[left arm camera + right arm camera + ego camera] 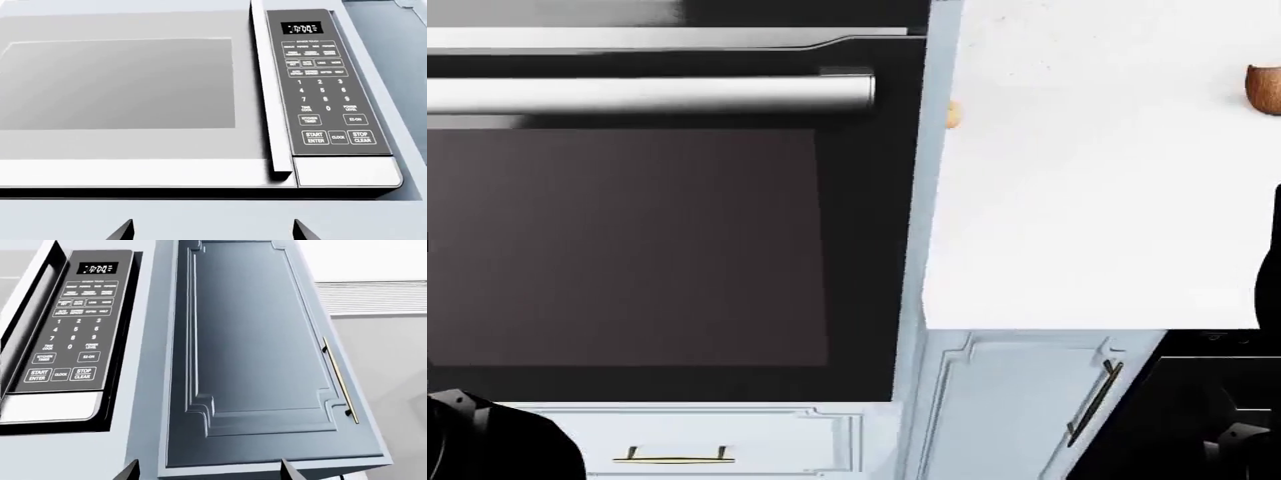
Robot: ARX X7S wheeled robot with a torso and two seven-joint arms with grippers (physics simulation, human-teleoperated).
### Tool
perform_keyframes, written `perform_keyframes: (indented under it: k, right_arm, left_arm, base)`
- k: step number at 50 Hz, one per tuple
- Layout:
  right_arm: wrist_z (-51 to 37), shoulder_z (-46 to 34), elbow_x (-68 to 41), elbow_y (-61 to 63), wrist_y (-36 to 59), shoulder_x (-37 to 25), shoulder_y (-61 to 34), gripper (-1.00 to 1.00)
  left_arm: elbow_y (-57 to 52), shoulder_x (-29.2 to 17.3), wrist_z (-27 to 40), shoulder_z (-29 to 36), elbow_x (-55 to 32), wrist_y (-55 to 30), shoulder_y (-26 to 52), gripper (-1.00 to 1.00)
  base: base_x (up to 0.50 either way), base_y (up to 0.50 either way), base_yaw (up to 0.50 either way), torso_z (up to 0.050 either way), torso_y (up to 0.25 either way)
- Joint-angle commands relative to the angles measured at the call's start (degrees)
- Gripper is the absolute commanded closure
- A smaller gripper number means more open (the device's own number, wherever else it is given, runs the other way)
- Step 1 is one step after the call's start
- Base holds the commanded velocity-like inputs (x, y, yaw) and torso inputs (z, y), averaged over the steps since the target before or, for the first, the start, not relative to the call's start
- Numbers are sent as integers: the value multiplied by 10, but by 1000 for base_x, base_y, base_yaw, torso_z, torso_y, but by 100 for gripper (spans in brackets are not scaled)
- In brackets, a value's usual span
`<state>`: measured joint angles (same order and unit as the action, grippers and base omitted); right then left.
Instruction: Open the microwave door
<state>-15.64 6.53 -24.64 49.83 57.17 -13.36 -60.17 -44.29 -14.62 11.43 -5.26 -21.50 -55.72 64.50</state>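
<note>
we see the microwave door shut, filling most of the left wrist view, with its vertical handle running along the door's edge just beside the keypad panel. the left gripper shows only 2 dark fingertips spread wide apart, released and holding nothing, short of the door and not touching it.

the right gripper is likewise spread and empty, facing a blue-grey cabinet door with a slim brass pull; the keypad sits off to one side in that view. the head view looks down on an oven with its bar handle, a white counter and lower cabinets; the microwave is not in it.

we judge the reach has not yet met the handle. the risks from here:
- the handle is narrow and sits tight against the keypad, so a fingertip drifting sideways could press buttons or slide off the bar.
- closing too shallow could let the grip slip once we pull.
- pulling straight out rather than along the door's swing could wrench the grip loose.
- the right arm is near the cabinet and could bump it.
</note>
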Motion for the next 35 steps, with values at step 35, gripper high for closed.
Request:
perform_keyframes:
  k: [35]
  right_arm:
    - [-13,5,-21,9,-9,-6,17,-100]
  left_arm:
    - [224,-22,-21,65,-17,-83,267,-100]
  base:
    - [0,-147,0,0,0]
